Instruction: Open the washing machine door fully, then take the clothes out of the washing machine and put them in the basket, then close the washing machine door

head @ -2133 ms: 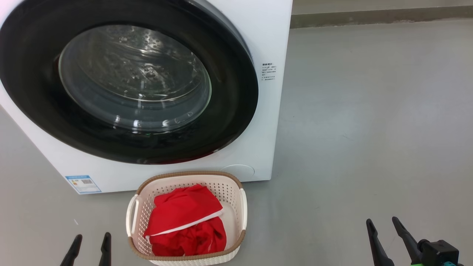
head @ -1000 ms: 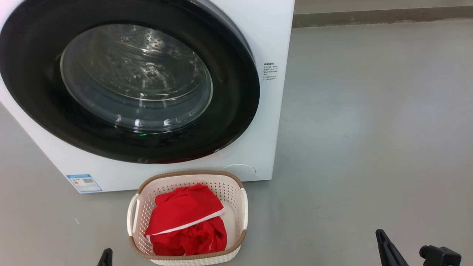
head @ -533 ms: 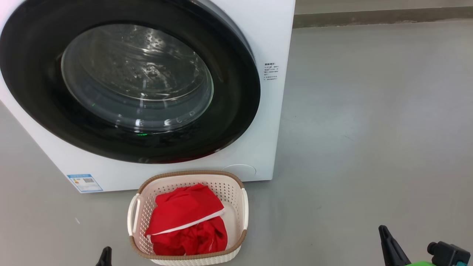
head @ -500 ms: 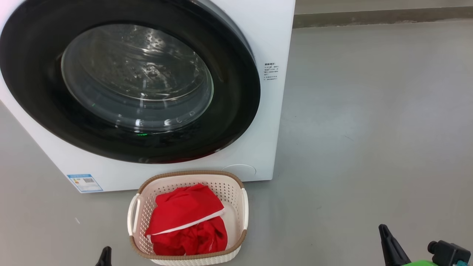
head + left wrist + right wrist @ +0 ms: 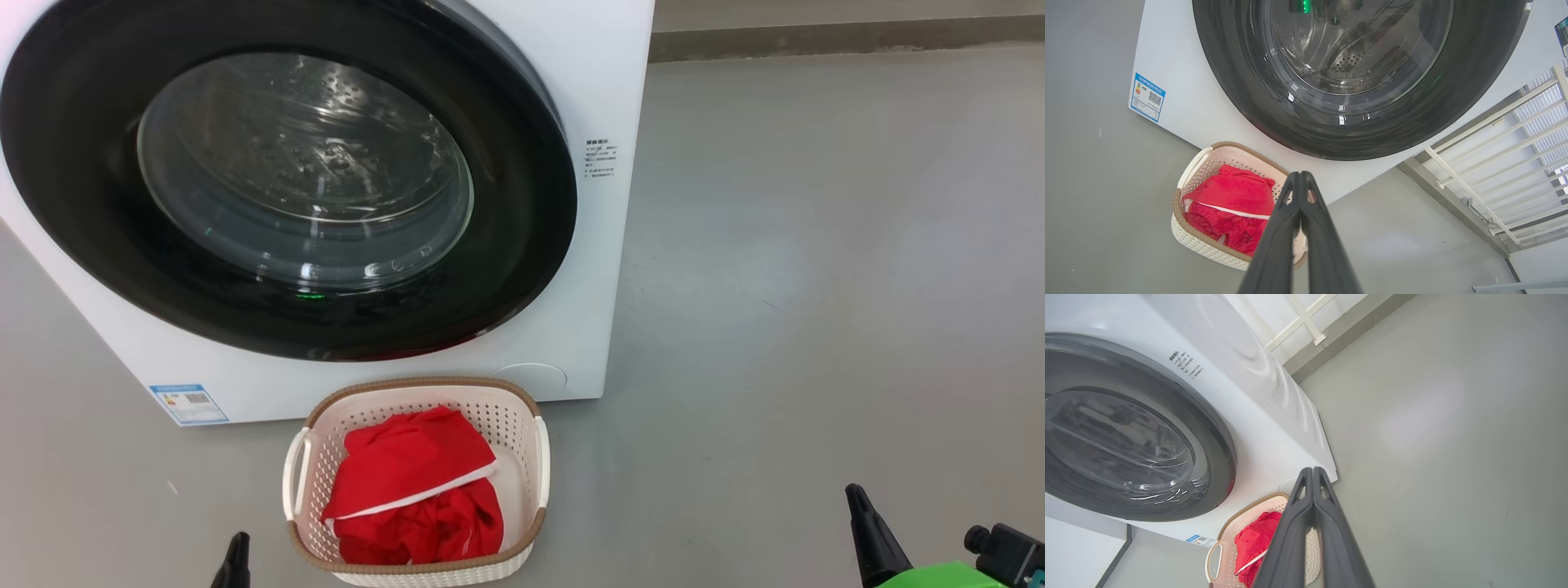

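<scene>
Cream plastic rectangular basket (image 5: 424,384), perforated sides, brown woven-look rim, two side handles: you will find it on the grey floor (image 5: 816,286) at 6 o'clock of the door, just in front of the machine.
Contents: bright red fabric clothes (image 5: 408,490) with white trim, heaped, all inside the rim.
Big white front-loading washing machine (image 5: 608,82): small blue label (image 5: 188,403) at its lower front, perforated steel drum visible through the glass.
Large round washing machine door (image 5: 522,245), glossy black rim, clear glass bowl: lies flat against the machine's front, closed.
Left gripper (image 5: 1300,176), two long dark fingers: pressed together at the tips, holding nothing, touching nothing; in your head view, at 8 o'clock of the basket, near it.
Right gripper (image 5: 1313,470): fingers likewise together, empty; at 4 o'clock of the basket, well apart, over bare floor.
</scene>
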